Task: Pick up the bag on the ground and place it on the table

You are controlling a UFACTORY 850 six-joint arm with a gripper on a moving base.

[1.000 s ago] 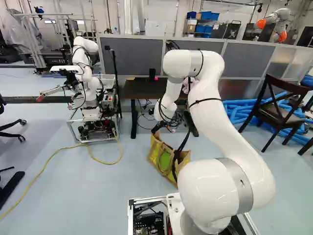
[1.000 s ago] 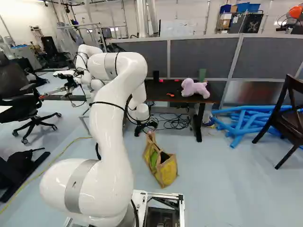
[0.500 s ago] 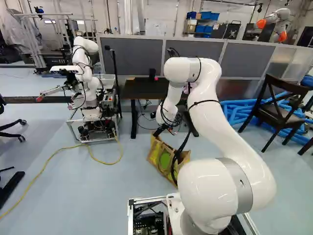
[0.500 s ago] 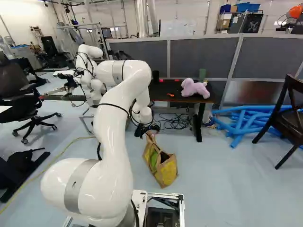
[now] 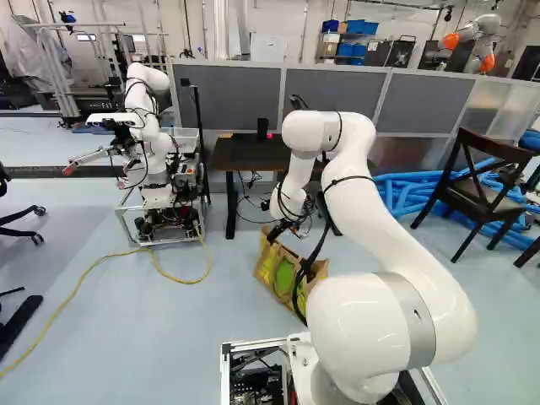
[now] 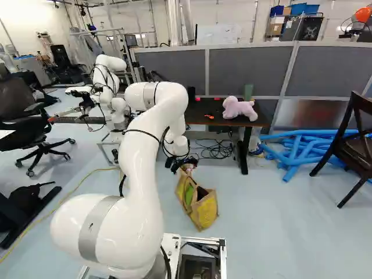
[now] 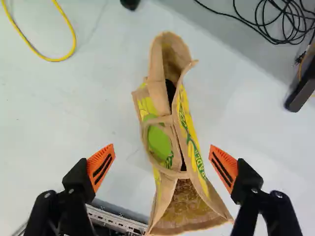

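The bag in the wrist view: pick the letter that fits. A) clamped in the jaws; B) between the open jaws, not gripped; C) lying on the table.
B: the jaws stand wide apart, and floor shows between each orange pad and the bag.

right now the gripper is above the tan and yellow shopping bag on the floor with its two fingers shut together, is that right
Not quite: the wrist view shows the two fingers wide apart, not shut together. The gripper is above the tan and yellow shopping bag on the floor.
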